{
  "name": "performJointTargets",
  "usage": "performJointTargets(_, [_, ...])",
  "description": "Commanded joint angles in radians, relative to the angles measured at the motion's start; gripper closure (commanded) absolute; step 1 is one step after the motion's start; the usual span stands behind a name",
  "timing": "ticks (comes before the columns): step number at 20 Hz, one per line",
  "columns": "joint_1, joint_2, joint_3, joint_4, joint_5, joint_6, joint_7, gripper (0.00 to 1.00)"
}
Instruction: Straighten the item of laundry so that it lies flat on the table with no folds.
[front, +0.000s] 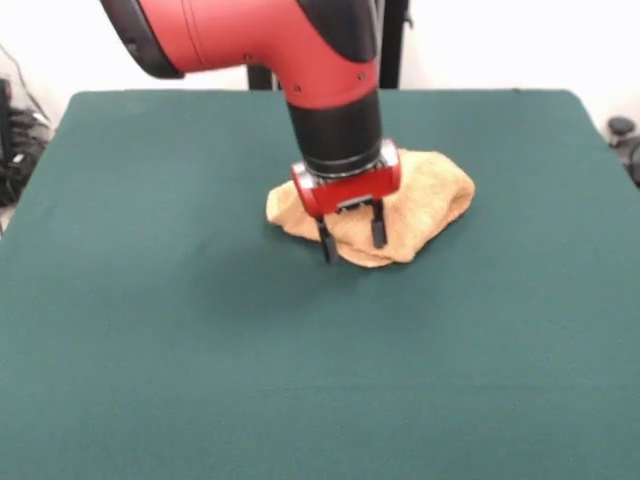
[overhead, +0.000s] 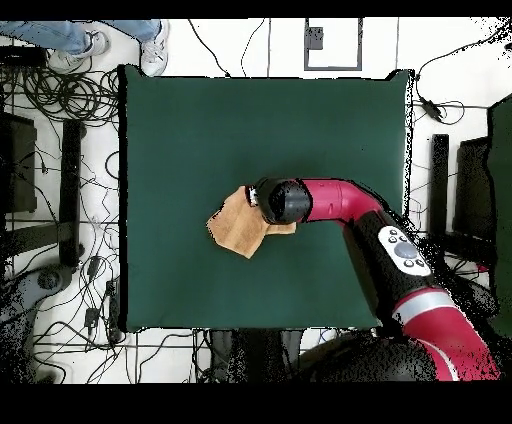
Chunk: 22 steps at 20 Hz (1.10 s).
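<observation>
Your tan-orange terry towel is bunched on the dark green cloth table | gripper parted, empty | flattening all ahead.

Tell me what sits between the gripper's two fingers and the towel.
Nothing. In the front view the gripper hangs open at the towel's near edge, with only towel and green table behind its fingers. Overhead, the arm hides that spot.

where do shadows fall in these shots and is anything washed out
Front view: a soft shadow lies on the table below and left of the pincer, darkening the green cloth beside the towel; the white wall behind is bright and featureless. Overhead view: the floor around the table is washed white, and the arm hides part of the towel; no distinct shadow shows.
</observation>
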Motion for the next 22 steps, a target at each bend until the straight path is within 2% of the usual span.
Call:
performJointTargets(1, [0.025,0.099,0.159,-0.068,0.032,0.123,-0.155,0.00])
performJointTargets(8, [0.012,0.160,0.203,-0.114,0.079,0.214,-0.175,0.00])
performJointTargets(11, [0.017,0.167,0.186,-0.117,0.120,0.233,-0.097,0.00])
performJointTargets(22, [0.015,0.170,0.181,-0.103,0.137,0.209,-0.071,0.00])
